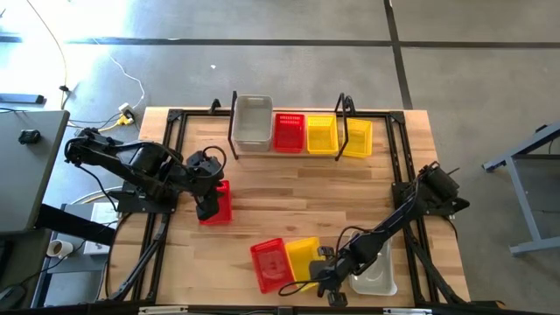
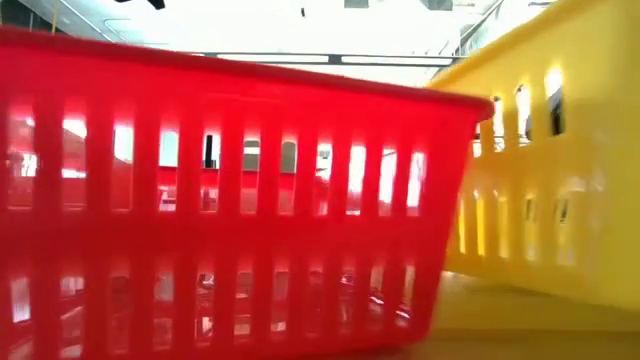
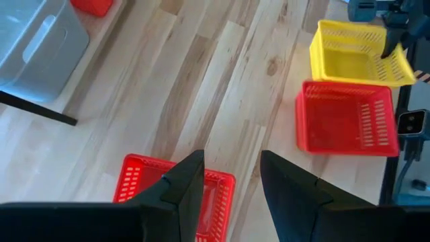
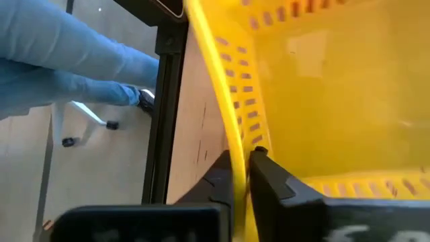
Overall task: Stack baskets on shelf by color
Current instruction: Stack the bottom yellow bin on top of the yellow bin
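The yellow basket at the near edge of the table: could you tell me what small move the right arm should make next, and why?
Probably lift it slightly. The right end effector is shut on the rim of the yellow basket, which lies close beside a red basket, so it should rise clear before travelling to the shelf, where yellow baskets already sit.

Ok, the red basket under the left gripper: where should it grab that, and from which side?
Grip the red basket by a thin side wall, coming straight down from above: it sits upright and open-topped, and the left gripper hangs open over it, ready to straddle the rim.
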